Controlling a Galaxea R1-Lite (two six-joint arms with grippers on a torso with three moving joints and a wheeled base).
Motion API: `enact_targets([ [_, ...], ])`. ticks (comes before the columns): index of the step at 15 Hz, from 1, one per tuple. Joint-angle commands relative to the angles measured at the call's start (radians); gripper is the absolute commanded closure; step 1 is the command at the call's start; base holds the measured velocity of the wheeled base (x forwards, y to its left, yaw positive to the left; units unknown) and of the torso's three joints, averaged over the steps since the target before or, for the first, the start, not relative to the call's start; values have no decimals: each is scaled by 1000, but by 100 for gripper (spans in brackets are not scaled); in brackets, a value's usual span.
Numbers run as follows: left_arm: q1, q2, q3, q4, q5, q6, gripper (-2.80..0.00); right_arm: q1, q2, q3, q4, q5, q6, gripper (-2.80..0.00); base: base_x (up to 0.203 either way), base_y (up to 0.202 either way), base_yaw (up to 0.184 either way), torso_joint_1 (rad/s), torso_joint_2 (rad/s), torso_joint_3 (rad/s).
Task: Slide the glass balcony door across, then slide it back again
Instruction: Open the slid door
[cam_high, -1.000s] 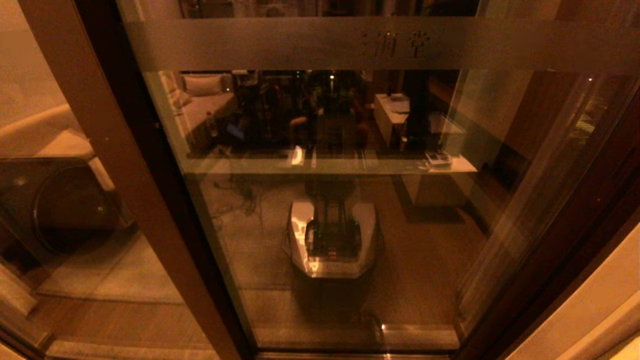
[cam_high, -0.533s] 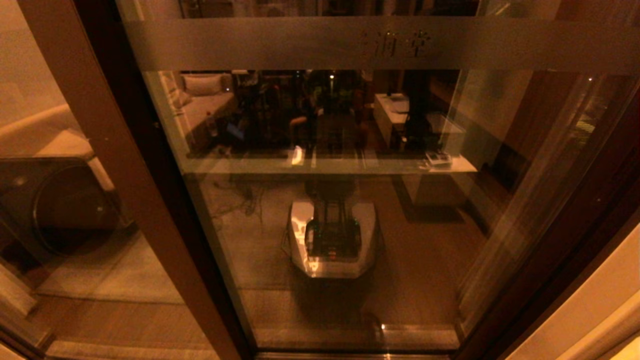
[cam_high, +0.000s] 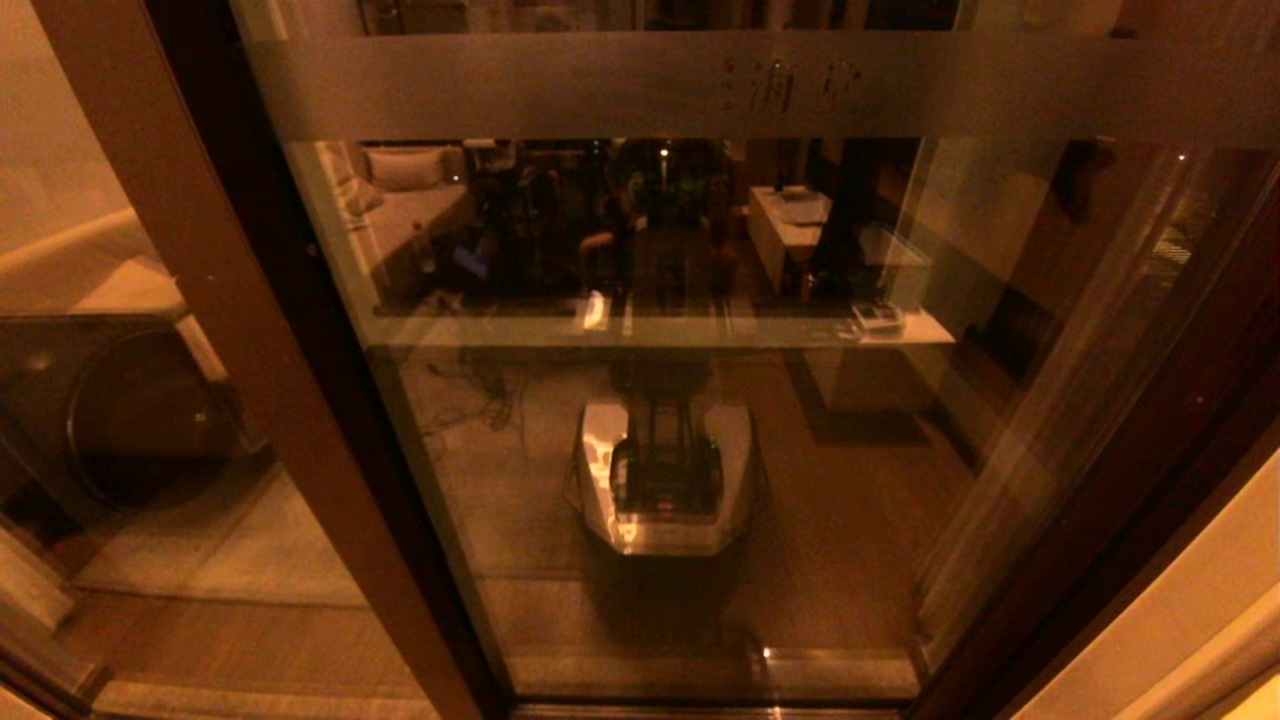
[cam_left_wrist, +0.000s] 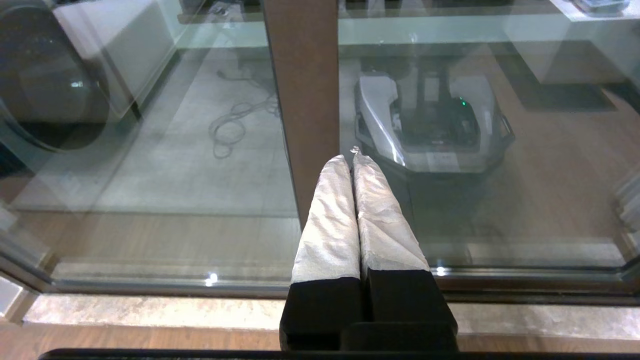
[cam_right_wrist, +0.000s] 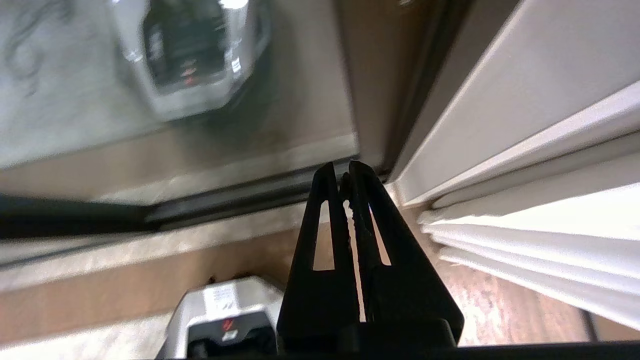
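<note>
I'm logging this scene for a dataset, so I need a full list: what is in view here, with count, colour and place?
glass balcony door: one, clear glass in a dark brown frame, straight ahead of the robot.
frosted band: one, grey, with faint characters, across the top of the door.
fixed glass panel: one, brown-framed, to the left of the door.
washing machine: one, dark, round-fronted, behind the left panel.
white wall trim: one, white, right of the door frame.
reflection of the robot's base: one, silver and black, in the door glass.
left gripper: one, pale-wrapped fingers, shut, before the brown stile.
right gripper: one, black, shut, near the door's lower right corner.
</note>
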Motion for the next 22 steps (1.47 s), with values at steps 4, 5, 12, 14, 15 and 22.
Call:
enact_targets([
  [4,0,0,0,1,0,0,0,45,-65,242,-387,-118,29,0,0,0,0,0,0,0],
  [5,0,0,0,1,0,0,0,82,-59,280,-493,-199,52,0,0,0,0,0,0,0],
  [12,0,0,0,1,0,0,0,154,72,248,-587,-257,86,-280,0,0,0,0,0,0],
  [14,0,0,0,1,0,0,0,151,104,248,-612,-238,86,-280,0,0,0,0,0,0],
  [15,0,0,0,1,0,-1,0,143,121,245,-613,-208,85,-280,0,0,0,0,0,0],
  [22,0,0,0,1,0,0,0,113,190,167,-613,-112,62,-280,0,0,0,0,0,0],
])
